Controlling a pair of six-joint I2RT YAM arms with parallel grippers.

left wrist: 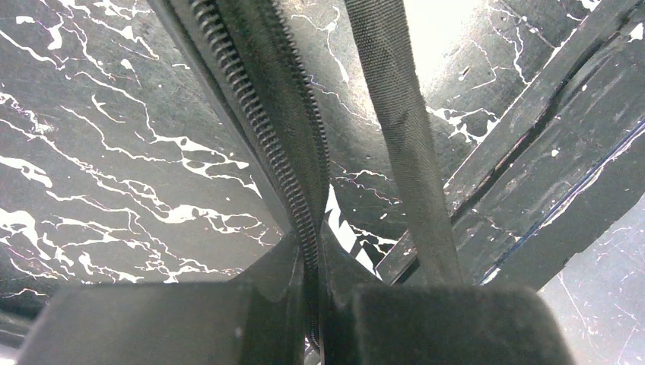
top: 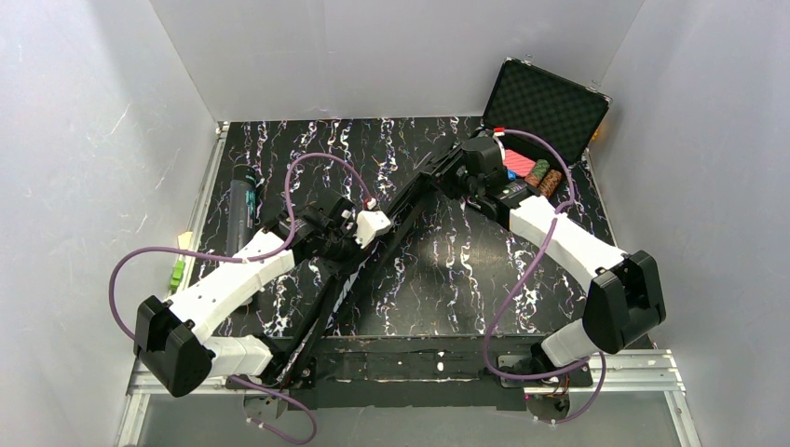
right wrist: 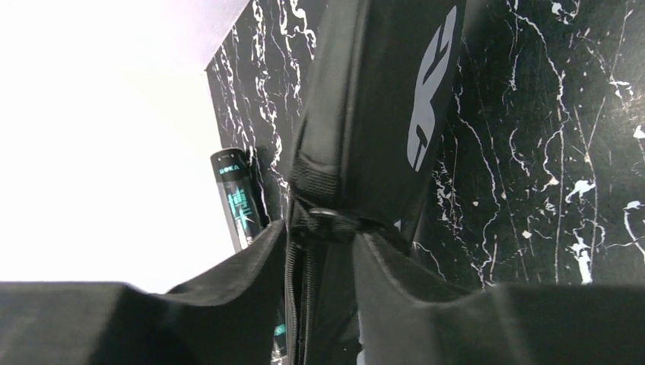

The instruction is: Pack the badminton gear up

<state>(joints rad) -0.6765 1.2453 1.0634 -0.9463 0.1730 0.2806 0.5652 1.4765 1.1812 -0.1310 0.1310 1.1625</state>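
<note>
A: Start with the racket bag (top: 347,284). It lies diagonally across the table (top: 447,279), from beside our left base to the far middle. If we pull along it with only one end pinned, the whole bag could slide or swing round.

B: It could swing toward the open poker chip case (top: 550,98) at the far right corner, near our right arm. A knock there would scatter chips.

A: The tube (top: 244,200) lies well apart by the left edge, outside the bag. We see no rackets or shuttlecocks, so we cannot tell whether they are packed.

B: If we close the bag first, the tube could be left out.

A: Then the strap (left wrist: 403,137), which runs just beside the zipper (left wrist: 266,137). It could be drawn into the teeth.

B: Our left gripper (left wrist: 313,300) is clamped tight on the zipper seam, so that end is anchored. If the thin fabric slips out, we lose the tension.

A: Our right gripper (right wrist: 319,255) has its fingers part-way apart, straddling the zipper slider (right wrist: 327,222). We cannot tell whether they grip it.

B: If they close off-centre, we would pinch fabric and miss the slider.
</note>
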